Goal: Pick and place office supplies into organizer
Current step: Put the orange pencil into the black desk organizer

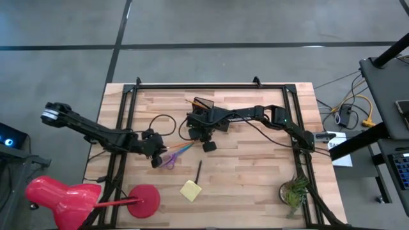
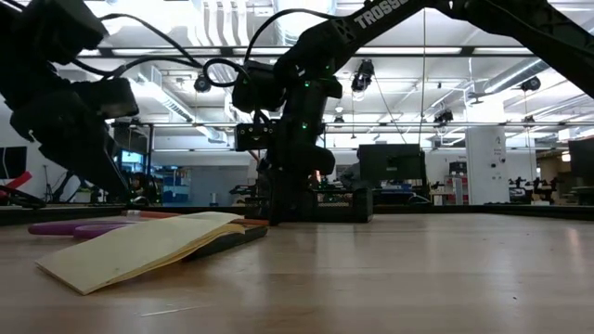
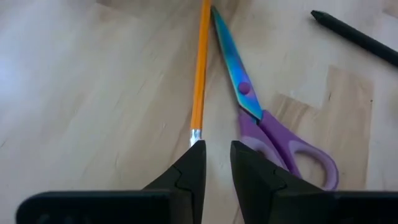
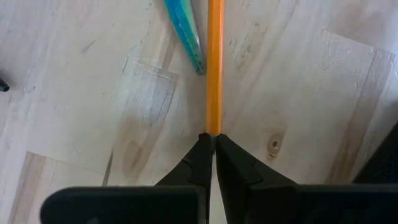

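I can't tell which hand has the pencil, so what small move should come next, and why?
Probably raise the right hand slightly, as a test. It is shut right at one end of the orange pencil, though a real pinch isn't certain from here. The left hand is open and holds nothing, sitting by the pencil's other end beside the purple scissors, so it should not hinder the lift.

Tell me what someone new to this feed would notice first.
Probably both grippers meeting on one orange pencil mid-table: the right gripper is shut on one end, while the left gripper sits at the other end, beside the purple-handled scissors. Next, the yellow sticky-note pad lying nearer the table's front edge, and the red lamp-like object at the front left corner.
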